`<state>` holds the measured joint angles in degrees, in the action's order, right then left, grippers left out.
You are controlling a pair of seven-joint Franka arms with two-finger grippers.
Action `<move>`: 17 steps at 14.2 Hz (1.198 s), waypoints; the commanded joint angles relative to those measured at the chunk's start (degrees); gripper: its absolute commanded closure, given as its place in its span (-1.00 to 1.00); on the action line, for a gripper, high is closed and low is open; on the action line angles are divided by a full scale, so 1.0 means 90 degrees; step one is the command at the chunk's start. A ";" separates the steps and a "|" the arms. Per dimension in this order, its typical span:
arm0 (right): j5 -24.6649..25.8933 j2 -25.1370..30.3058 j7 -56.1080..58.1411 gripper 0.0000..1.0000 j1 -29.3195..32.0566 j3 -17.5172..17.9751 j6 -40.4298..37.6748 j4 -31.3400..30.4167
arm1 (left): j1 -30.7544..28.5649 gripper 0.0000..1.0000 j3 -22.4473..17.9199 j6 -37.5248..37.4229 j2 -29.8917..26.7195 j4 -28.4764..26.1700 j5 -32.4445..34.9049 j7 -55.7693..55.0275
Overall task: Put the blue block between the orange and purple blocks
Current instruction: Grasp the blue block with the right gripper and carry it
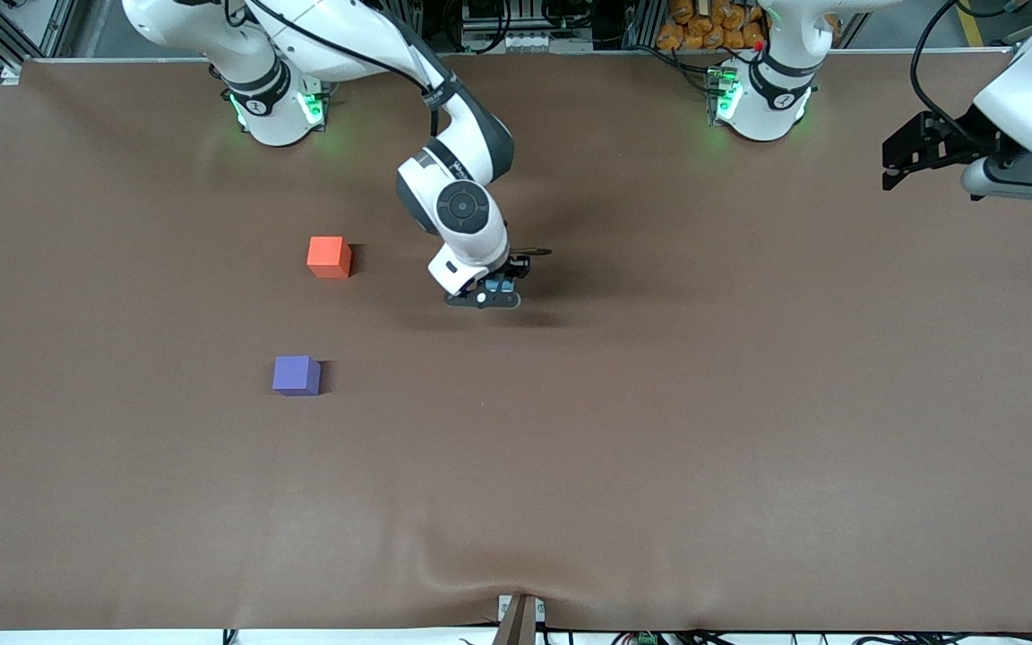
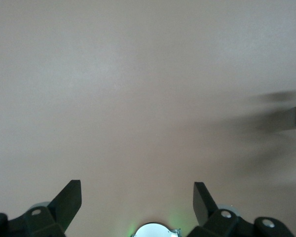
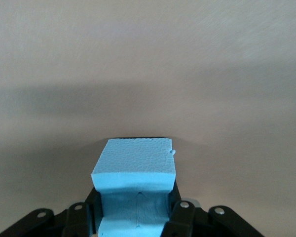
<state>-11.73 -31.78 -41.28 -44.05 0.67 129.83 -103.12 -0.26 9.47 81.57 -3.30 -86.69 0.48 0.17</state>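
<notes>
Right gripper (image 1: pixel 491 296), mid-frame in the front view, has its jaws clamped on the blue block (image 3: pixel 135 165). The gap between the orange block (image 1: pixel 329 256) and purple block (image 1: pixel 296 374) sits lower left of it. Left gripper (image 1: pixel 906 161) waits upper right, jaws wide open and empty.

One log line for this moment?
right gripper: shut on blue block | left gripper: open, waiting | orange block, purple block: apart
</notes>
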 commanded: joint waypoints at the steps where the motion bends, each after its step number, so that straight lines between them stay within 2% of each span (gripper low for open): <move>1: -0.0006 0.1028 0.0269 1.00 0.0906 0.0033 -0.1267 -0.0046 | -0.0039 -1.00 0.0003 -0.0089 0.0084 0.0218 -0.0102 -0.0009; 2: -0.0006 0.1350 0.0647 1.00 0.1316 0.0023 -0.1610 -0.0094 | -0.0068 -1.00 0.0003 -0.0079 0.0171 0.0218 -0.0102 -0.0019; 5: 0.0004 0.1743 0.2248 1.00 0.2537 0.0023 -0.2461 -0.0211 | -0.0059 -1.00 -0.0065 -0.0079 0.0483 0.0227 -0.0004 0.0010; 8: 0.0014 0.1822 0.3011 1.00 0.3291 0.0023 -0.2172 -0.0960 | -0.0039 -1.00 -0.0066 -0.0079 0.0445 0.0228 -0.0004 0.0030; 10: 0.0014 0.1929 0.3288 1.00 0.3351 0.0023 -0.1470 -0.1586 | -0.0020 -1.00 -0.0075 -0.0079 0.0426 0.0228 -0.0004 0.0049; 14: 0.0014 0.1861 0.3921 1.00 0.3390 -0.0230 -0.1165 -0.1803 | 0.0029 -1.00 -0.0075 -0.0089 0.0396 0.0228 0.0005 0.0059; 17: 0.0004 0.1813 0.3991 1.00 0.3381 -0.0240 -0.0279 -0.2329 | 0.0116 -1.00 -0.0172 -0.0089 0.0386 0.0228 0.0005 0.0059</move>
<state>-11.52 -16.47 -7.09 -13.93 -1.60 122.46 -119.95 -0.05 8.80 81.56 0.67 -85.23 0.48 0.16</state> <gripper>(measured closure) 0.507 0.000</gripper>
